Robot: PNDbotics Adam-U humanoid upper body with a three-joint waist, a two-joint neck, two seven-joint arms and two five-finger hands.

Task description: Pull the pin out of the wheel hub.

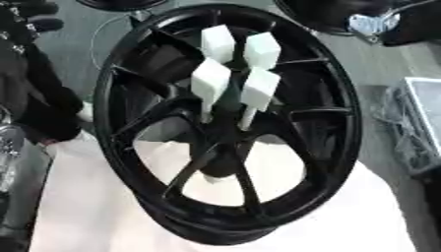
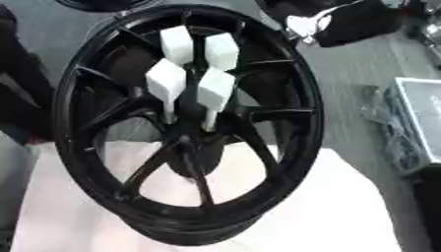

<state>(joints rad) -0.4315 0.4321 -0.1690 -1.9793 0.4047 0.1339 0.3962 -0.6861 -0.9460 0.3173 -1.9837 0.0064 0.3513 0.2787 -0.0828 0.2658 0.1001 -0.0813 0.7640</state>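
1. The black wheel hub (image 1: pixel 226 123) stands tilted on a white-covered counter (image 1: pixel 86 211), with four white block-headed pins (image 1: pixel 211 81) sticking out of its centre, close together.
2. The left hand (image 1: pixel 30 22) shows only as a dark shape at the upper left corner, apart from the wheel; whether its fingers are open or curled, I cannot tell. The right hand is in view at the upper right.
3. The pull looks not yet begun. I'd take one block head alone and draw it straight along its stem, not sideways.
4. The heads nearly touch, so neighbours may get knocked.
5. Open room lies above the hub; a grey box (image 1: pixel 426 123) crowds the right edge.
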